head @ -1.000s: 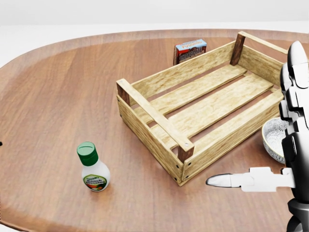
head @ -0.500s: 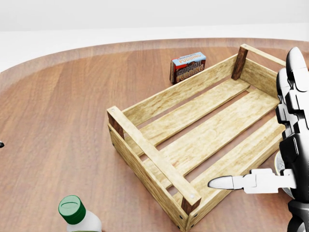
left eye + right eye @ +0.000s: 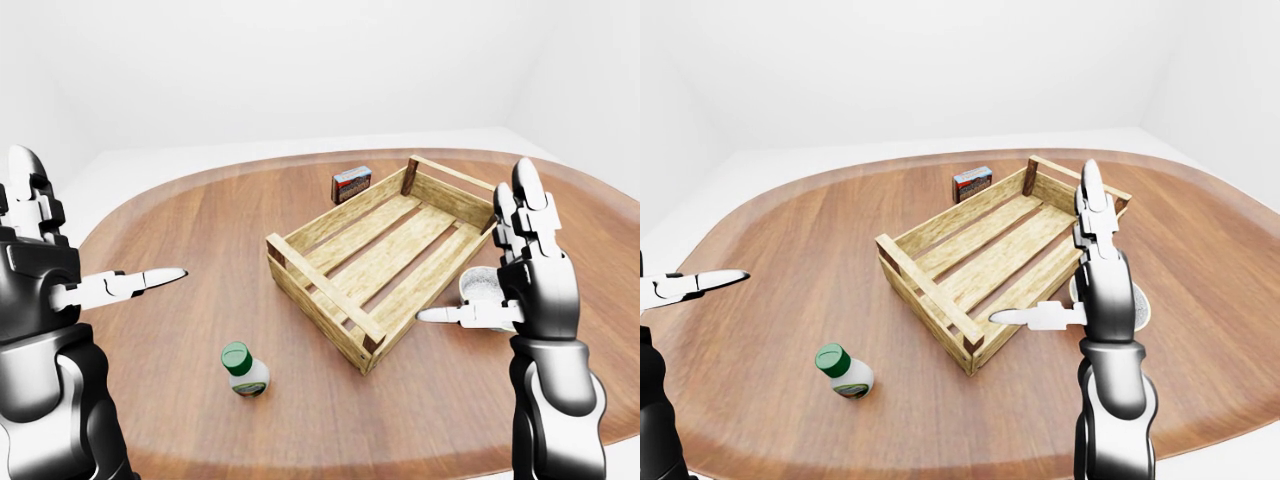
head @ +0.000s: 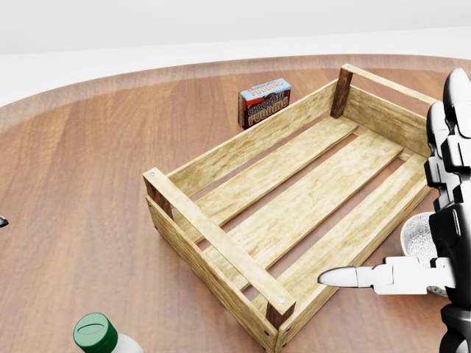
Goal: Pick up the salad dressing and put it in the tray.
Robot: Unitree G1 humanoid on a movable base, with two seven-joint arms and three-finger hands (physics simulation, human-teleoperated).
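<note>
Across the left-eye view spreads a rounded wooden tabletop [image 3: 180, 230], bearing a slatted wooden tray [image 3: 385, 255] set at an angle near its middle. Both robot hands are raised above it with fingers spread wide, holding nothing: the left hand [image 3: 40, 275] at the view's left edge, the right hand [image 3: 530, 280] just right of the tray. Just beyond the tray's far corner stands a pudding box [image 4: 265, 102]. Tucked behind the right hand sits a small white bowl [image 3: 478, 286]. Lower left of the tray, apart from it, the green-capped salad dressing bottle [image 3: 243, 368] stands upright.
</note>
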